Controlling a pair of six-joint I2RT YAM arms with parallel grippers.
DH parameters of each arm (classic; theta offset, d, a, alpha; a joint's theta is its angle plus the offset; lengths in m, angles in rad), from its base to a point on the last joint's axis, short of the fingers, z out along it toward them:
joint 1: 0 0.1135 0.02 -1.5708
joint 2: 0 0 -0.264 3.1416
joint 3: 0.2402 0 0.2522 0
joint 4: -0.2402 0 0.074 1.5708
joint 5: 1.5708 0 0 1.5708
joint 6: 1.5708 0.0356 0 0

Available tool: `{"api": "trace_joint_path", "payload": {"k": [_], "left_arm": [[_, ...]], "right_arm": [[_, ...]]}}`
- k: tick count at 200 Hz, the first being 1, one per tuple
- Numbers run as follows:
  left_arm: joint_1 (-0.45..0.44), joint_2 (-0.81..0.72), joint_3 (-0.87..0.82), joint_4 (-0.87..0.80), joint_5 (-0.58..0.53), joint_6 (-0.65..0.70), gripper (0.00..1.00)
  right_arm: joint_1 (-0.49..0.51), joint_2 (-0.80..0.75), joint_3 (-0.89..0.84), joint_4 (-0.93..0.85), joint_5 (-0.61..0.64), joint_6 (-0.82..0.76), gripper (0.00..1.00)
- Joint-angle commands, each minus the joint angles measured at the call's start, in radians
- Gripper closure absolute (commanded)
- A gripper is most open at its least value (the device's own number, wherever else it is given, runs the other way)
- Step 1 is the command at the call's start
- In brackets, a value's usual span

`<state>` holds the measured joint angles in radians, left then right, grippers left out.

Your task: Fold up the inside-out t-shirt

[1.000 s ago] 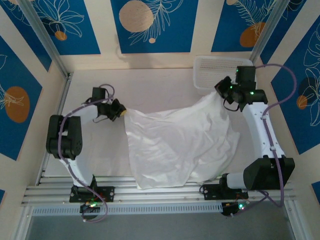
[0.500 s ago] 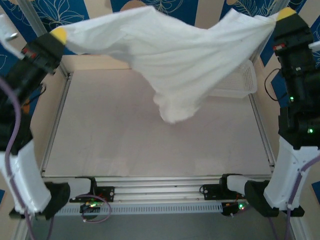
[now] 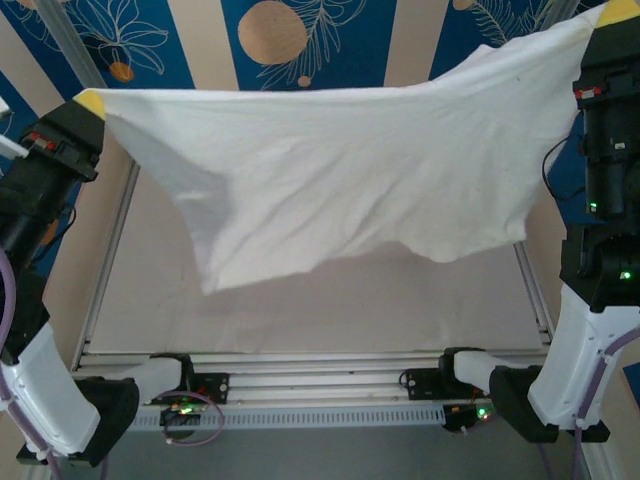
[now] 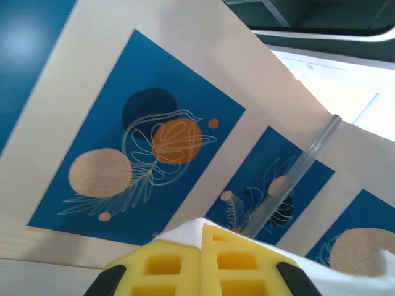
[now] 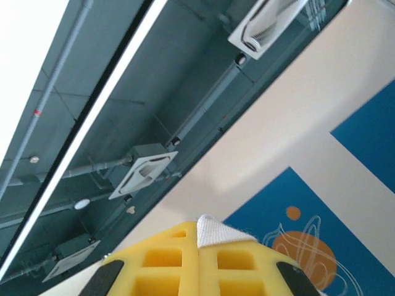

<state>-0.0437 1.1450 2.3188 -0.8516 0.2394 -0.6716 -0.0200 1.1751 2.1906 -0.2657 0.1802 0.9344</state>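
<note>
The white t-shirt (image 3: 340, 190) is held up in the air above the table (image 3: 330, 310), stretched wide between the two raised arms. Its cloth is thin and soft, marked by shallow creases. The upper edge is pulled nearly taut, while the lower edge hangs loose in an uneven, wavy line.

One upper corner is clamped by the left gripper (image 3: 90, 103) at the left side, and the other by the right gripper (image 3: 612, 12) at the top right. In the left wrist view, the yellow ribbed pads of the left gripper (image 4: 202, 233) are pressed together, with a fold of white cloth (image 4: 180, 233) bulging out behind them. In the right wrist view, the right gripper (image 5: 197, 239) is likewise clenched, and a small woven corner of the cloth (image 5: 217, 230) is pinched at the seam of the pads.

The table is pale, matt and flat, and is edged by silver metal rails (image 3: 300, 362). The walls (image 3: 300, 40) are formed of cream boards set with blue panels, on which orange and cream discs and white line-drawn leaves are printed. A dark grey ceiling (image 5: 92, 123) with square vents, pipes and a long light strip is seen overhead.
</note>
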Motion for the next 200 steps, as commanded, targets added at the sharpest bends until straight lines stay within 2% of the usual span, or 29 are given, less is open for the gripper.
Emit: {"api": "trace_joint_path", "payload": {"k": [1, 52, 69, 89, 111, 142, 146, 152, 165, 170, 188, 200], "left_arm": [[0.01, -0.037, 0.03, -0.03, -0.128, 0.063, 1.0], [0.01, -0.011, -0.084, -0.031, -0.323, 0.187, 1.0], [0.01, 0.041, -0.166, -0.011, -0.342, 0.214, 1.0], [0.019, 0.124, -0.288, 0.034, -0.39, 0.251, 1.0], [0.089, 0.264, -0.378, 0.102, -0.34, 0.256, 1.0], [0.171, 0.516, -0.469, 0.273, -0.243, 0.28, 1.0], [0.175, 0.553, -0.471, 0.295, -0.236, 0.287, 1.0], [0.179, 0.609, -0.465, 0.322, -0.23, 0.297, 0.93], [0.193, 0.734, -0.416, 0.349, -0.209, 0.31, 0.66], [0.201, 0.775, -0.389, 0.355, -0.186, 0.307, 0.58], [0.229, 0.873, -0.291, 0.346, -0.113, 0.28, 0.37], [0.238, 0.892, -0.249, 0.329, -0.076, 0.269, 0.32]], "right_arm": [[-0.006, 0.001, 0.058, 0.089, 0.022, -0.026, 1.0], [0.013, 0.157, 0.096, 0.045, -0.051, -0.021, 1.0], [0.074, 0.24, 0.096, 0.033, -0.063, -0.054, 1.0], [0.181, 0.381, 0.116, 0.012, -0.023, -0.177, 1.0], [0.239, 0.612, 0.215, -0.066, 0.003, -0.25, 1.0], [0.267, 0.987, 0.38, -0.131, -0.018, -0.248, 1.0], [0.269, 1.039, 0.412, -0.136, -0.026, -0.246, 0.97], [0.273, 1.118, 0.471, -0.141, -0.05, -0.248, 0.9], [0.279, 1.273, 0.613, -0.143, -0.108, -0.252, 0.58], [0.282, 1.318, 0.654, -0.137, -0.119, -0.252, 0.49], [0.284, 1.364, 0.675, -0.108, -0.116, -0.256, 0.36], [0.279, 1.348, 0.66, -0.119, -0.113, -0.273, 0.34]]}}
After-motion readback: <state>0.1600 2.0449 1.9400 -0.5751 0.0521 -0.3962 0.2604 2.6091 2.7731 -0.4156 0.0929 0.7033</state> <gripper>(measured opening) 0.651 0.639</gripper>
